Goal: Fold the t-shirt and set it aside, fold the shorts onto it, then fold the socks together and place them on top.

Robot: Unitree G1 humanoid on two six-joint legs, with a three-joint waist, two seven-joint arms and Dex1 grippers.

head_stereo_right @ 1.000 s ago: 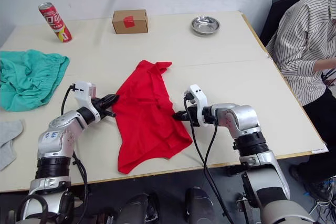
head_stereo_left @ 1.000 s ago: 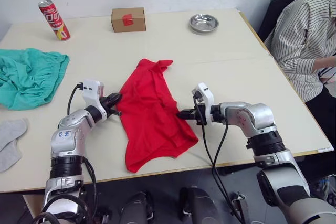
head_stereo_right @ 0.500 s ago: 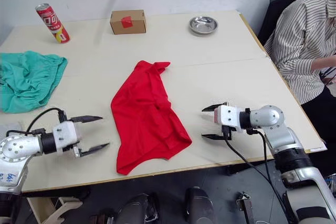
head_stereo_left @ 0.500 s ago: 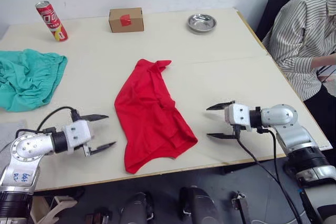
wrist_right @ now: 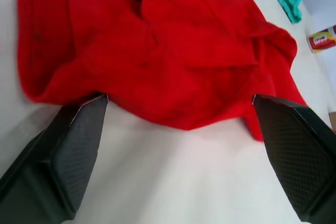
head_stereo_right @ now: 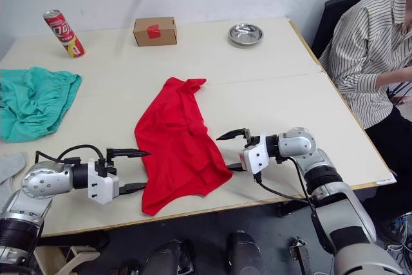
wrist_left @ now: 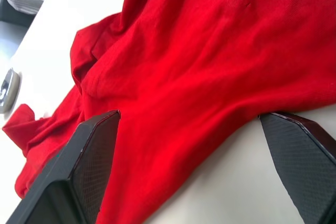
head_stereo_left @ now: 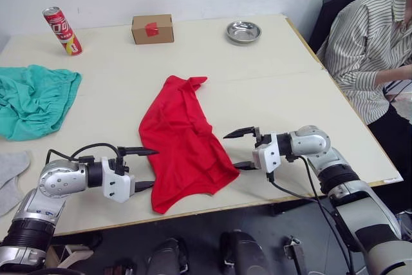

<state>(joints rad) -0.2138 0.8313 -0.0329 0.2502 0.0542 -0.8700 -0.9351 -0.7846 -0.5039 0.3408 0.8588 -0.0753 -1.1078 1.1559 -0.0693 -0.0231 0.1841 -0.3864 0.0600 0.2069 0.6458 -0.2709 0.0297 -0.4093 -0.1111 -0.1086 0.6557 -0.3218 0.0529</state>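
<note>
— So, what's on the counter [head_stereo_left: 270,62], counted?

— One red t-shirt [head_stereo_left: 183,140], crumpled lengthwise at the middle; one pair of teal-green shorts [head_stereo_left: 32,98] heaped at the left edge; grey socks [head_stereo_left: 9,175] at the near-left edge, cut off by the frame, so their number can't be told. Along the far side stand one red drink can [head_stereo_left: 62,30], one cardboard box [head_stereo_left: 152,28] with a red patch, and one small steel bowl [head_stereo_left: 243,30]. A person in a striped shirt [head_stereo_left: 367,43] sits off the right side.

— And the grippers?

— Two, both with jaws spread wide and holding nothing. The left gripper [head_stereo_left: 143,169] hovers just beside the shirt's near-left hem; the right gripper [head_stereo_left: 243,149] sits just off its near-right edge. The shirt's lower tip lies near the counter's front edge.

— Open room?

— Bare counter to the shirt's right and between shirt and shorts.

— Anything the wrist views add?

— The left wrist view shows the shirt's hem [wrist_left: 210,77] lying between the spread fingers [wrist_left: 89,166]; the right wrist view likewise, with shorts and can beyond.
</note>
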